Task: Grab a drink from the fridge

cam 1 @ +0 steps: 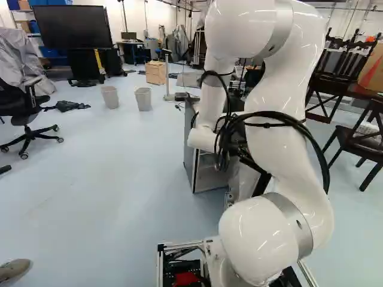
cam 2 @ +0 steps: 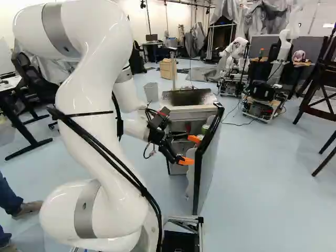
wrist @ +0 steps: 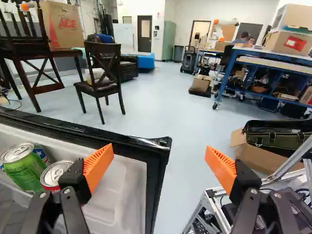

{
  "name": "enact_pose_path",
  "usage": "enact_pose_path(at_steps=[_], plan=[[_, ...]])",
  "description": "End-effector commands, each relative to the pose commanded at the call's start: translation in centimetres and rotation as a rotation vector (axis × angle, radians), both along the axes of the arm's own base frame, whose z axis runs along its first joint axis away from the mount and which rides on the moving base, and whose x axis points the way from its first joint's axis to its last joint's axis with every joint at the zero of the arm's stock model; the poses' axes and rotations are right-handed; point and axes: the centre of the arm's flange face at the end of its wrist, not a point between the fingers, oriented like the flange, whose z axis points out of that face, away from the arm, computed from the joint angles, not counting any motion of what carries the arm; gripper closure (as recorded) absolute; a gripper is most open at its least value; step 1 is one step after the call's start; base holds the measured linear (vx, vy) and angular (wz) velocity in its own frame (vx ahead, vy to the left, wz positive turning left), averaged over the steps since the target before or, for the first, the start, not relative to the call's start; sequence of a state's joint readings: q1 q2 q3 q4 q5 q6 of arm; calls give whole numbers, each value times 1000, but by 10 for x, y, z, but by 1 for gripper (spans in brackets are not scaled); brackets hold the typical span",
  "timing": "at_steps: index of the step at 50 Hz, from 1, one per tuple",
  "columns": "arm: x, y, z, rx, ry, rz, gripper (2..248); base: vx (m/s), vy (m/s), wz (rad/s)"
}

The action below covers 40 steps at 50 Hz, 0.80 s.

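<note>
wrist view shows cans [wrist: 24, 169] beside parted jaws.

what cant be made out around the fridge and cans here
- Red-rimmed can's side: wrist view, mostly behind the gripper
- Blue item: wrist view, mostly behind the green can
- Gripper and cans: left base view, behind the arm
- Much of the fridge's inside: right base view, behind gripper and door

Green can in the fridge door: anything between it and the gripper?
Yes. In the wrist view the red-rimmed can stands between the green can and the nearer jaw of the gripper. The door's black frame also reaches into the gap ahead of the open jaws.
</note>
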State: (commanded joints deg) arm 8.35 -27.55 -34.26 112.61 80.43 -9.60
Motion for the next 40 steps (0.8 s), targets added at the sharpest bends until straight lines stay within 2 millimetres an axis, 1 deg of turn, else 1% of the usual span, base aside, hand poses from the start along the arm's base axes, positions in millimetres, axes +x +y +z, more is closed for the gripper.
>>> enact_pose_path(at_steps=[40], plan=[[36, -73, 6, 30, -95, -197, 3, 0, 0, 0]])
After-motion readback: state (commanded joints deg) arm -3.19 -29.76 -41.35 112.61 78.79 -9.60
